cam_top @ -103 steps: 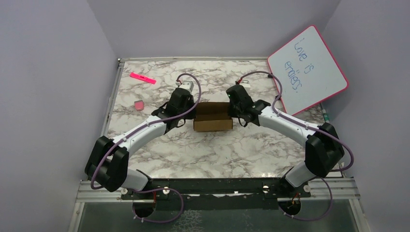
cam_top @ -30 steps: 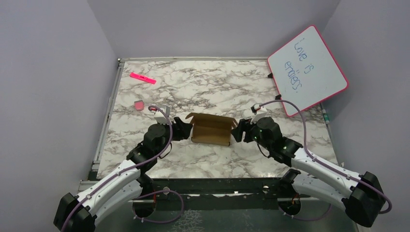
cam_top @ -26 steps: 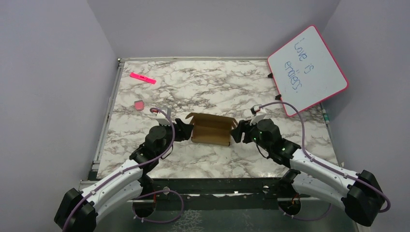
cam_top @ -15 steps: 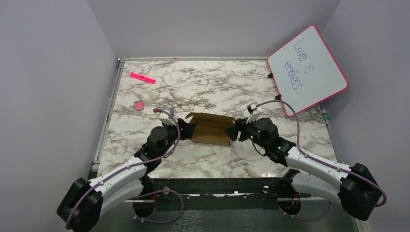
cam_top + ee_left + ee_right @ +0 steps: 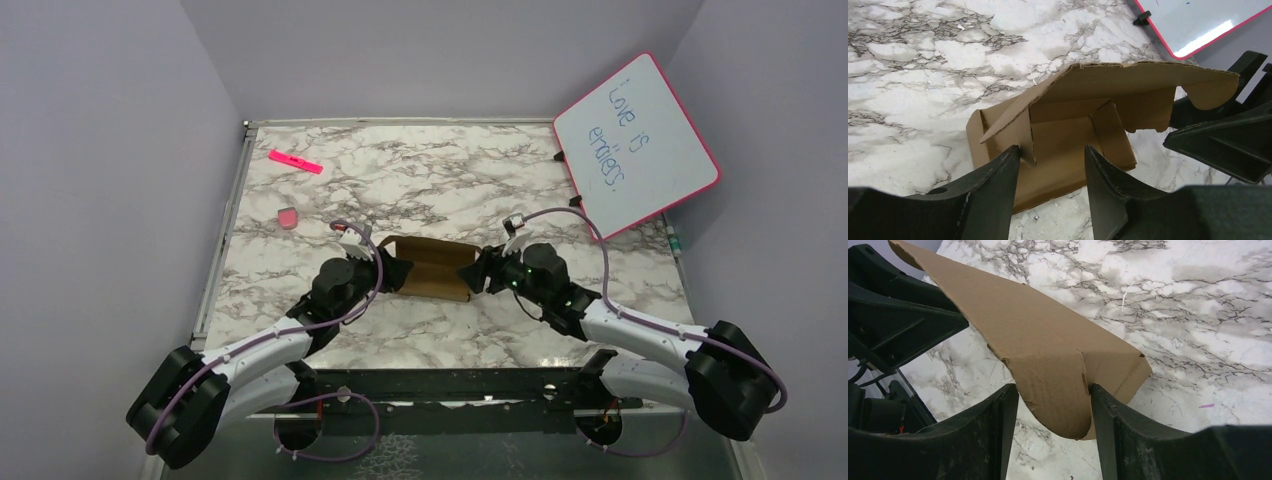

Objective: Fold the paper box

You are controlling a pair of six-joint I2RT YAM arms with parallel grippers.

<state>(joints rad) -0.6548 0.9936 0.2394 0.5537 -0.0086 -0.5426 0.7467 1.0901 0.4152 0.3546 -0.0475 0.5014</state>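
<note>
Left arm: low, reaching forward; left end effector straddles paper box left end, grasp unclear.
Right arm: mirrored; right end effector straddles right end, grasp unclear.

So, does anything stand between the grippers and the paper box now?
Nothing visible does. The left gripper and the right gripper are at opposite ends of the paper box, each with cardboard between its open fingers. The pink eraser and pink marker lie well apart, toward the far left of the table.
</note>
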